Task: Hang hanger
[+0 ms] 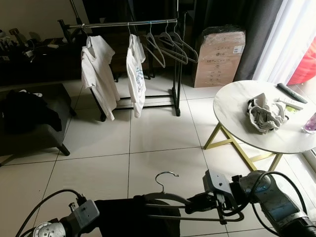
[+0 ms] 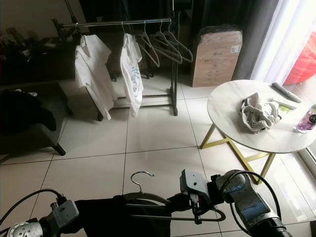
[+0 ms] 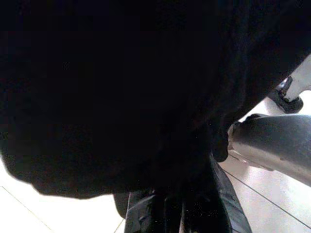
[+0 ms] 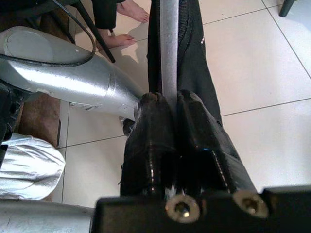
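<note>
A grey hanger (image 1: 165, 178) carrying a black garment (image 1: 129, 217) hangs low in front of me, hook pointing up. My right gripper (image 1: 196, 202) is shut on the hanger's right arm; the right wrist view shows its fingers (image 4: 150, 126) clamped around the metal bar (image 4: 168, 43). My left gripper (image 1: 101, 215) is buried in the black cloth on the left, its fingers (image 3: 221, 204) pressed together under the fabric. Far ahead stands the clothes rack (image 1: 123, 23) with two white shirts (image 1: 98, 74) and several bare hangers (image 1: 170, 45).
A round white table (image 1: 232, 101) with gold legs stands at right, holding a crumpled cloth (image 1: 266, 113) and a remote (image 1: 291, 93). A cardboard box (image 1: 219, 57) sits behind it. A dark bench (image 1: 34, 138) with black clothes is at left. Open tiled floor leads to the rack. A person's bare feet (image 4: 127, 24) are nearby.
</note>
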### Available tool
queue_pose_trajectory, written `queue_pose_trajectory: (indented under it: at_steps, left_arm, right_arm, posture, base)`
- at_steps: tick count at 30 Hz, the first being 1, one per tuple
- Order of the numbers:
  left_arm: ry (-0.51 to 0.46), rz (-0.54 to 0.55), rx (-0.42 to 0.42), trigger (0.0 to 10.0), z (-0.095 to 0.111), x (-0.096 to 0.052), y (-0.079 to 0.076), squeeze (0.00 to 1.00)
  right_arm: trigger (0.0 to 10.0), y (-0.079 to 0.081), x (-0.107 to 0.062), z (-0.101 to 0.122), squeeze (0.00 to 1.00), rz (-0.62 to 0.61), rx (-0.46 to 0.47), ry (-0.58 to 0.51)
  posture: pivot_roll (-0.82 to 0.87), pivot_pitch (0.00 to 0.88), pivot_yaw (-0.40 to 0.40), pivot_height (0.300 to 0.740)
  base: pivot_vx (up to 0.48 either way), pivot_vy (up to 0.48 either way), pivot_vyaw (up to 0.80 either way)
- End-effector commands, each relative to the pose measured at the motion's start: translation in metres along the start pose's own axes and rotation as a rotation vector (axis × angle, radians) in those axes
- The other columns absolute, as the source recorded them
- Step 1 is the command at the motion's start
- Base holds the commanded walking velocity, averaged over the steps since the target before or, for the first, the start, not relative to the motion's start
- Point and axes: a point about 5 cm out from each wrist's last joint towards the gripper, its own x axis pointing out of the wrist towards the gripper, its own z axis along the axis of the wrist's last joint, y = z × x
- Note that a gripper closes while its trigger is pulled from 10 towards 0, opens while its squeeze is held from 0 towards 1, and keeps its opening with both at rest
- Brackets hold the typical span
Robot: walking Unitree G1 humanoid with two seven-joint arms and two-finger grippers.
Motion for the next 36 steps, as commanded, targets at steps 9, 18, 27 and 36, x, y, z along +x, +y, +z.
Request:
queue_pose_trajectory:
  at_steps: [9, 18, 27, 36]
  left_arm:
    - [0.188, 0.521, -0.141, 0.0, -0.022, -0.030, 0.062, 0.00]
    - [-0.109, 1.089, -0.367, 0.0, 0.015, -0.073, 0.125, 0.00]
    - [-0.650, 1.099, -0.500, 0.0, 0.100, -0.084, 0.124, 0.00]
    - [-0.811, 0.797, -0.584, 10.0, 0.161, -0.055, 0.046, 0.00]
  right_arm:
    - [0.0, -0.009, -0.009, -0.014, 0.00, -0.117, -0.005, 0.084]
    - [0.0, -0.013, -0.009, -0.039, 0.00, -0.252, 0.075, 0.146]
    - [0.0, -0.009, 0.004, -0.077, 0.00, -0.474, 0.253, 0.157]
    - [0.0, 0.000, 0.020, -0.119, 0.00, -1.090, 0.909, -0.202]
  posture:
    - [0.05, 0.151, 0.024, 0.740]
    - [0.06, 0.143, 0.025, 0.740]
    - [0.05, 0.120, 0.020, 0.740]
    - [0.05, 0.094, 0.011, 0.740]
  base:
    - [0.000, 0.000, 0.00]
    - [0.000, 0.000, 0.00]
    - [0.000, 0.000, 0.00]
    - [0.000, 0.000, 0.00]
